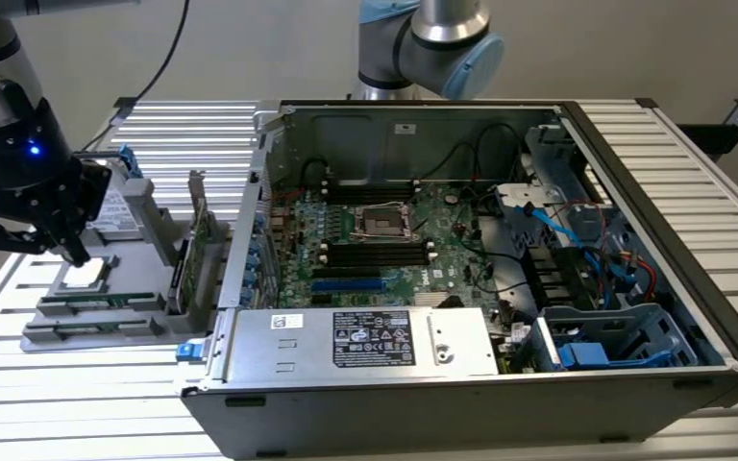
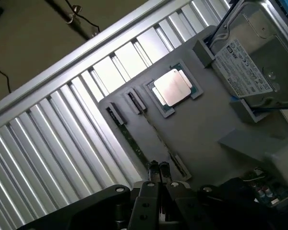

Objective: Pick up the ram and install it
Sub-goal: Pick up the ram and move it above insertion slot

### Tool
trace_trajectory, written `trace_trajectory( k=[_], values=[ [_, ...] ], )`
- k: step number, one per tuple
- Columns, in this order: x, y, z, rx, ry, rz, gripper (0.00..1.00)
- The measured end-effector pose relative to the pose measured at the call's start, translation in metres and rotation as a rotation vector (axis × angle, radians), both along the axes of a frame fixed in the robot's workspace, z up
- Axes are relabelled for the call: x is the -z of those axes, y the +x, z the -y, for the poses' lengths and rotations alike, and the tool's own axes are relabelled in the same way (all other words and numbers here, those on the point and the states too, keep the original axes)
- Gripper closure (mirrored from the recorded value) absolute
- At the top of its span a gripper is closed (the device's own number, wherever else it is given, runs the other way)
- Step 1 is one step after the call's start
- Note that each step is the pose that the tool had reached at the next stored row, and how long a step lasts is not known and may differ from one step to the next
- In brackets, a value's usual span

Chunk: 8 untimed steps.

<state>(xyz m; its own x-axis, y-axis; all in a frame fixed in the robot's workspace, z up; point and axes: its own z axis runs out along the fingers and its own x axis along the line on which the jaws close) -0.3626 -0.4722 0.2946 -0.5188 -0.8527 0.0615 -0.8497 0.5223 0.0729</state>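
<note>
The ram (image 2: 133, 141) is a thin green stick standing on edge in a slot of the grey parts holder (image 2: 206, 124), at the exterior view's left (image 1: 97, 301). My gripper (image 2: 158, 167) hangs just above the holder near one end of the ram, with its two dark fingers pressed together and nothing between them. In the exterior view the gripper (image 1: 72, 252) is above the holder (image 1: 93, 322), beside the square silver processor (image 1: 84, 276). The open computer case (image 1: 715, 317) stands to the exterior view's right, its black memory slots (image 1: 376, 252) showing on the motherboard.
The silver processor (image 2: 174, 87) lies in its tray on the holder. A labelled drive (image 2: 242, 67) sits at the holder's far end. A green expansion card (image 1: 189, 259) stands upright between holder and case. The power supply (image 1: 362, 341) fills the case's near corner. Everything rests on a slatted aluminium table (image 1: 87, 413).
</note>
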Motion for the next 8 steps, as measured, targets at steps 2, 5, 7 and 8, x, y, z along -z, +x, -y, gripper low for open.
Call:
trace_trajectory(
  k=[2, 5, 7, 8],
  values=[
    [0.0, 0.0, 0.0, -0.036, 0.0044, -0.0001, 0.9],
    [0.0003, 0.0, 0.0, -0.092, 0.0123, 0.0, 0.9],
    [0.0004, -0.0001, 0.0, -0.127, 0.019, 0.0, 0.9],
    [0.0005, -0.0001, 0.0, -0.143, 0.0225, 0.0, 0.9]
  ],
)
